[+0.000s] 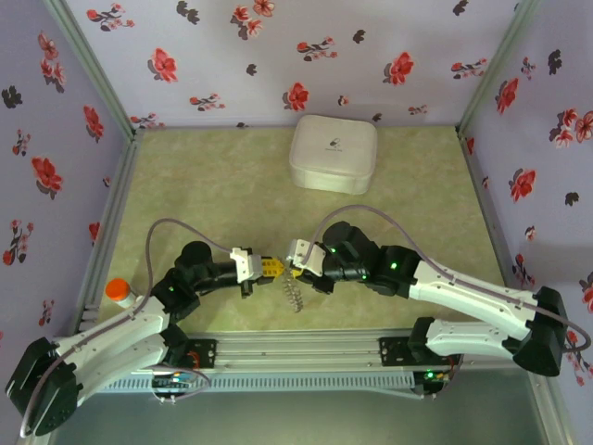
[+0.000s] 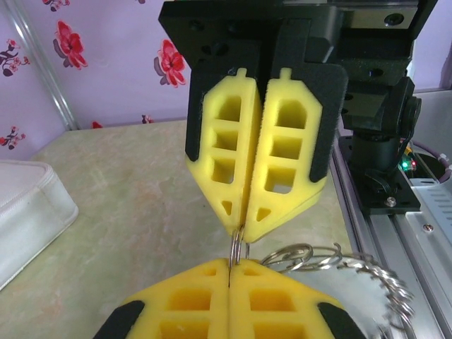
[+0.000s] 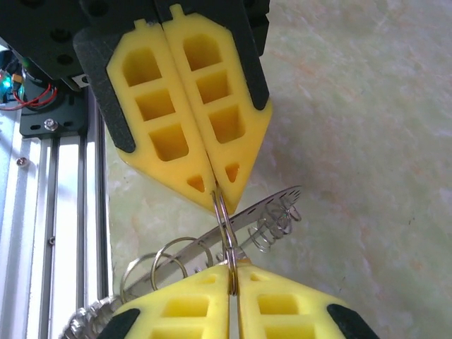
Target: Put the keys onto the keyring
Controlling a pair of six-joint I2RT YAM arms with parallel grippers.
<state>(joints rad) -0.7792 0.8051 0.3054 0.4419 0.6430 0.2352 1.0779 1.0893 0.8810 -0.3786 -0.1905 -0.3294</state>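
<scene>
1. Left hand (image 2: 229, 267): we see its yellow foam fingers pressed together, pinching the near end of a thin wire ring (image 3: 224, 226).
2. Right hand (image 3: 232, 272): its fingers are likewise pressed together, and it pinches the opposite end of the same wire ring. The two hands meet tip to tip, with just the ring between them.
3. Keyring (image 1: 295, 295): a grey bunch of wire loops, a small coil and a perforated metal strip. It hangs from the pinched ring and trails toward the near edge of the desk (image 1: 204, 185), close to the aluminium rail (image 1: 306, 348). We cannot tell whether it rests on the desk.
4. White rounded box (image 1: 334, 153): it stands at the far side of the desk, well apart from both hands.
</scene>
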